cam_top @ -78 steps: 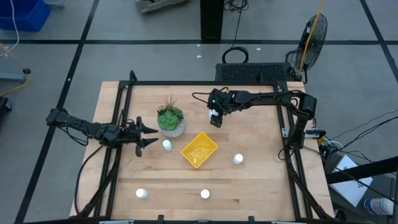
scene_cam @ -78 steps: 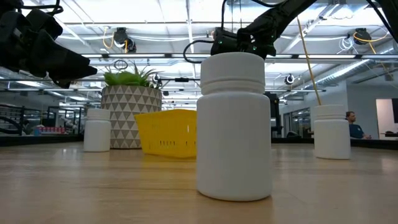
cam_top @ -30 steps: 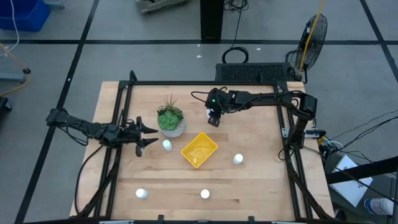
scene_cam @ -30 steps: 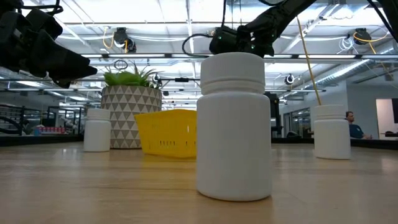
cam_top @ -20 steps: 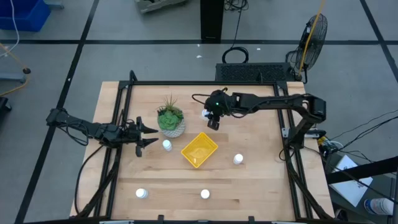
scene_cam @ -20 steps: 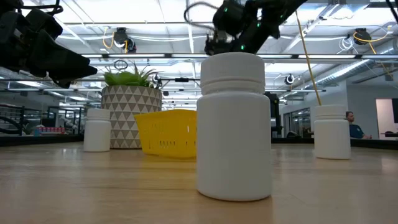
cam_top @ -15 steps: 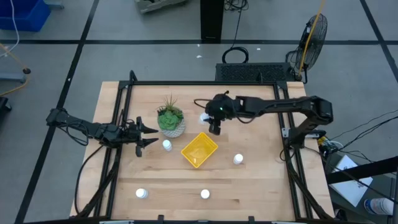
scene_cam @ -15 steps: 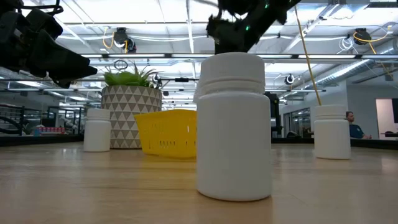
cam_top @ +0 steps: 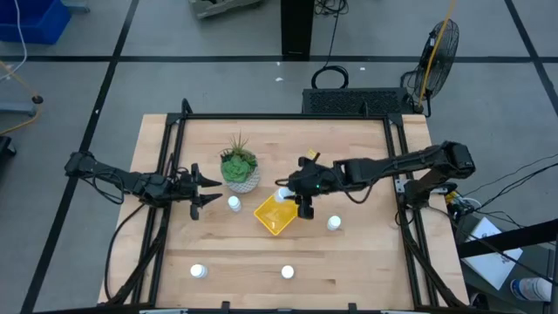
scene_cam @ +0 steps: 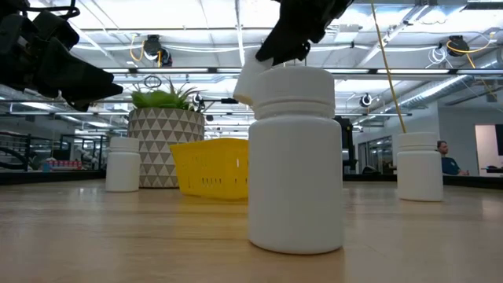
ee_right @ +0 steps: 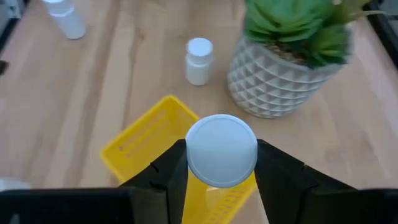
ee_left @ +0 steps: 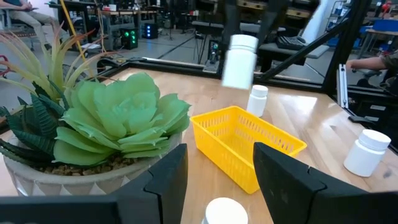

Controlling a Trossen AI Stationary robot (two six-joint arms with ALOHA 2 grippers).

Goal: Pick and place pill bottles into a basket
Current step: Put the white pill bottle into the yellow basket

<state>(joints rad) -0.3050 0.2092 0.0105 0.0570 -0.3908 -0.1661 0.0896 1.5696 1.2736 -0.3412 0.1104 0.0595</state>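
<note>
My right gripper (cam_top: 295,201) hangs over the yellow basket (cam_top: 270,223), shut on a white pill bottle (cam_top: 281,194). In the left wrist view that bottle (ee_left: 239,60) is in the air above the basket (ee_left: 236,140). Another bottle (cam_top: 234,204) stands on the table by the plant pot, just ahead of my left gripper (cam_top: 209,190), which is open at the table's left. Three more bottles stand on the table (cam_top: 334,223), (cam_top: 199,271), (cam_top: 287,272). My right gripper pinches the bottle between its two fingers (ee_right: 175,163), one on each side of the body just under the cap (ee_right: 221,149), which faces the wrist. The fingers slant down from the table's right. The bottle is lifted clear above the basket, slightly tilted.
A white patterned pot with a green plant (cam_top: 239,172) stands just left of the basket, close to my left gripper. A dark frame rail (cam_top: 279,117) runs round the table. In the low view a bottle (scene_cam: 296,161) stands close to the camera.
My right gripper has carried the bottle from the far middle of the table toward the near edge and upward, ending over the basket, and has tipped further up. The bottle stays in its fingers.
</note>
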